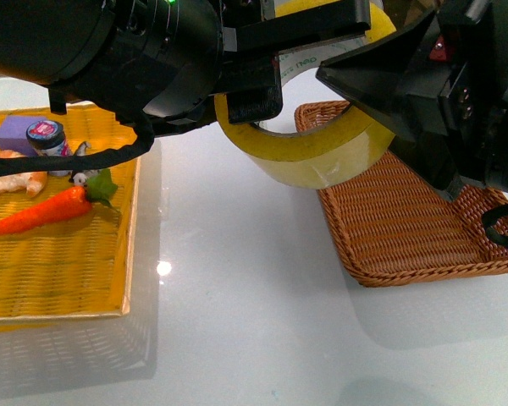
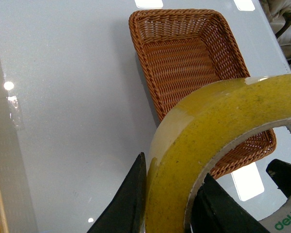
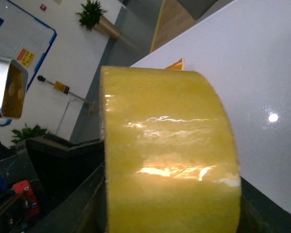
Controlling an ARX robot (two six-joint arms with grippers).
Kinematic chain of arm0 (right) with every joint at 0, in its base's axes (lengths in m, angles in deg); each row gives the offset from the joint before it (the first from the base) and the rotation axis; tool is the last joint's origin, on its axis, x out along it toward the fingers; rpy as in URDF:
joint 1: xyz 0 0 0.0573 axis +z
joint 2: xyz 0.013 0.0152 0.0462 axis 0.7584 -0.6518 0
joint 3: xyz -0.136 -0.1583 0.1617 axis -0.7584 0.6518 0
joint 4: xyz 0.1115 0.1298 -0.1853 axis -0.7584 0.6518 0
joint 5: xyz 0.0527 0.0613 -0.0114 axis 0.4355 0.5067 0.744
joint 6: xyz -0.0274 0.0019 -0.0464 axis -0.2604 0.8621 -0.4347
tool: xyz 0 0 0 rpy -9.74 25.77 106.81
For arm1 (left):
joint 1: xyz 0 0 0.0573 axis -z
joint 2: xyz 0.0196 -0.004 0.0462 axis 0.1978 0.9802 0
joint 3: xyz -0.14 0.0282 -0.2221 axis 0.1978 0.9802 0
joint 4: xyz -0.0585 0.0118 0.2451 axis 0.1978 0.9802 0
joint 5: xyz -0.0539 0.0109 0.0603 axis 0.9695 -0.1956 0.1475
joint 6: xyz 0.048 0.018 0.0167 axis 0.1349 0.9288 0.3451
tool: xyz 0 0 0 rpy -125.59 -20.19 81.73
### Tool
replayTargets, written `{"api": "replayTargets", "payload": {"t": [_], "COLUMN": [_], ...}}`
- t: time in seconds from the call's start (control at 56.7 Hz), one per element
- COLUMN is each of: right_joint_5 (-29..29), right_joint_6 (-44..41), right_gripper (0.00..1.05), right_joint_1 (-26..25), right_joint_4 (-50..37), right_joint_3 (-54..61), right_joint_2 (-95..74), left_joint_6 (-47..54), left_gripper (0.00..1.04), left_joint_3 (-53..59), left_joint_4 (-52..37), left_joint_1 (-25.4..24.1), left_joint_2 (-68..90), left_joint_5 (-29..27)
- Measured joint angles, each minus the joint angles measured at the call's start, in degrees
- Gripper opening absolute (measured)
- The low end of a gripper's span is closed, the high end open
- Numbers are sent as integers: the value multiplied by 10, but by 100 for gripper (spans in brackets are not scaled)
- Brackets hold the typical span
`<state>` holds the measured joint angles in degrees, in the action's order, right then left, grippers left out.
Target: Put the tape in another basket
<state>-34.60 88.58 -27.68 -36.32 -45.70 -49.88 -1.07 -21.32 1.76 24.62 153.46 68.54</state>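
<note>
While the tape [image 1: 309,156] hangs clear of the white desk [image 1: 237,296], the left claw [image 1: 254,97] is clamped on it: the left wrist view shows one black finger [image 2: 128,201] pressed against the outside of the yellowish roll [image 2: 218,121] and the other finger [image 2: 211,206] inside its printed white core, so the roll's wall sits squeezed between them. Seen from the front, the roll is tilted and overlaps the far left corner of the brown wicker basket [image 1: 423,275], above the basket's left rim rather than inside it. That basket [image 2: 174,12] holds nothing in the part that shows. From the basket's side the right claw [image 1: 381,93] reaches to the roll, its black wedge touching the roll's upper right edge. In the right wrist view the tape [image 3: 169,155] fills the space between dark finger shapes, but I cannot tell whether that claw is closed on it. Well to the left of the basket lies a flat yellow woven tray [image 1: 68,279] carrying an orange toy carrot [image 1: 42,211], a purple block [image 1: 15,128] and a small dark-lidded jar [image 1: 45,135].
</note>
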Motion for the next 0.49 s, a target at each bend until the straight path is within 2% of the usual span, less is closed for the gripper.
{"api": "replayTargets", "payload": {"t": [0.053,0.176,0.494], "right_joint_5": [0,0,8], "right_joint_6": [7,12,11], "right_gripper": [48,47,46], "right_joint_1": [0,0,2], "right_joint_4": [-5,-9,-15], "right_joint_3": [0,0,0], "right_joint_2": [-2,-2,-2], "left_joint_6": [-2,-6,-12], "left_gripper": [16,17,67], "left_joint_3": [0,0,0], "left_joint_4": [-1,-2,-13], "left_joint_1": [0,-1,-3], "left_joint_2": [0,0,-2], "left_joint_5": [1,4,17]}}
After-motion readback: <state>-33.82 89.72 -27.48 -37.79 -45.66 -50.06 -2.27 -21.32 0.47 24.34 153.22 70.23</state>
